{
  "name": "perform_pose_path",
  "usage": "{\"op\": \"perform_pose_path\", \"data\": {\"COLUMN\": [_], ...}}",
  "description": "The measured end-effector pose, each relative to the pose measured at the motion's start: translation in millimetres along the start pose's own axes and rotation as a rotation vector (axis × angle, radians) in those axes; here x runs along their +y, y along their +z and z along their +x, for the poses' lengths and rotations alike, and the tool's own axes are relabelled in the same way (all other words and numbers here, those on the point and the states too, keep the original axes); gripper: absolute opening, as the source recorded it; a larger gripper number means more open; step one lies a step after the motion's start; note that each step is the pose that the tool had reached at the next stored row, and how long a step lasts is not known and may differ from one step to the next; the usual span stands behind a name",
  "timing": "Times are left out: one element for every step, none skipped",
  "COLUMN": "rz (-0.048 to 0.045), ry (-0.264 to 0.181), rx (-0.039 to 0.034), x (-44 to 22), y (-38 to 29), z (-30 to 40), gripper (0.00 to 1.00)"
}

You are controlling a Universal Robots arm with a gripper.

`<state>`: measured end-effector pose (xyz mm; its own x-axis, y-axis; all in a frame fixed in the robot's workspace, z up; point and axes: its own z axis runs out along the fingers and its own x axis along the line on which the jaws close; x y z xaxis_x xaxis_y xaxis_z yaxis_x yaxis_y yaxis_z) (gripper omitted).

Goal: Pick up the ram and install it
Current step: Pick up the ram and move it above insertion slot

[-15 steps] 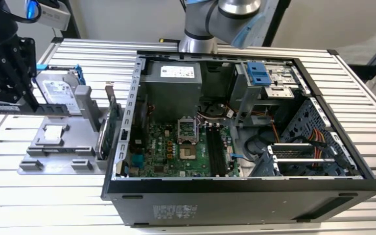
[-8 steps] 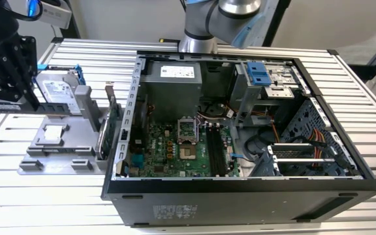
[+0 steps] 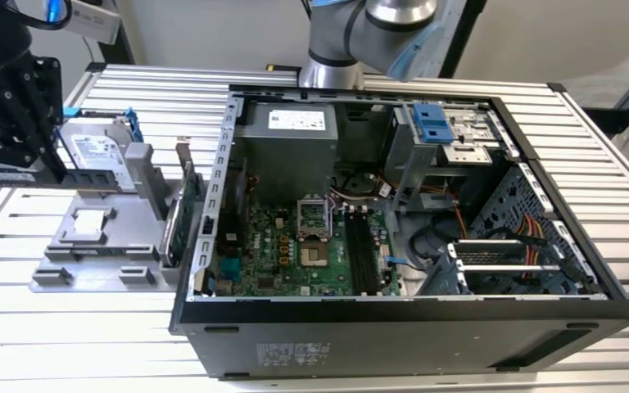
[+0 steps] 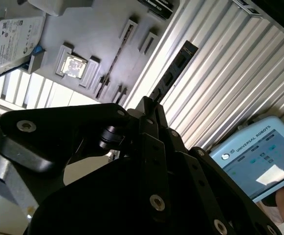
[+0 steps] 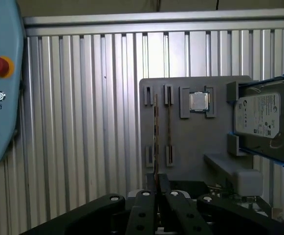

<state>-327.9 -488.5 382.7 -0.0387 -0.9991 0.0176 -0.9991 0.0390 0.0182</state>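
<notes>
At the exterior view's left, my gripper (image 5: 157,188) hangs over the grey parts tray (image 3: 79,274) on the bench (image 3: 52,344). Its jaws are pinching the ram (image 4: 173,73), which juts out from between them above the tray, with the open computer case (image 3: 402,332) at about three o'clock from it. I judge the stick light, stiff and thin but fragile, so it is best held by its long edges, off the chips and contacts.

Open computer case (image 3: 402,348), grey parts holder (image 3: 94,264)
</notes>
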Motion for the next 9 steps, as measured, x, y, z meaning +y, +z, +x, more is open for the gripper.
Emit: {"op": "perform_pose_path", "data": {"rz": [0.0001,0.0000,0.0000,0.0000,-0.0001,0.0000,0.0000,-0.0001,0.0000], "ry": [0.000,0.000,0.000,0.000,0.000,0.000,0.000,0.000,0.000], "rx": [-0.0001,0.0000,0.0000,0.0000,0.0001,0.0000,0.0000,0.0000,0.0000], "x": [-1.0,-2.1,-3.1,-4.2,-5.3,-6.5,-7.5,-8.5,-9.5], "y": [-0.1,-0.2,-0.2,-0.2,-0.3,-0.3,-0.3,-0.4,-0.3], "z": [-0.2,-0.4,-0.6,-0.8,-0.9,-1.1,-1.3,-1.5,-1.7], "gripper": [0.00,0.00,0.00,0.00,0.00,0.00,0.00,0.00,0.00]}}
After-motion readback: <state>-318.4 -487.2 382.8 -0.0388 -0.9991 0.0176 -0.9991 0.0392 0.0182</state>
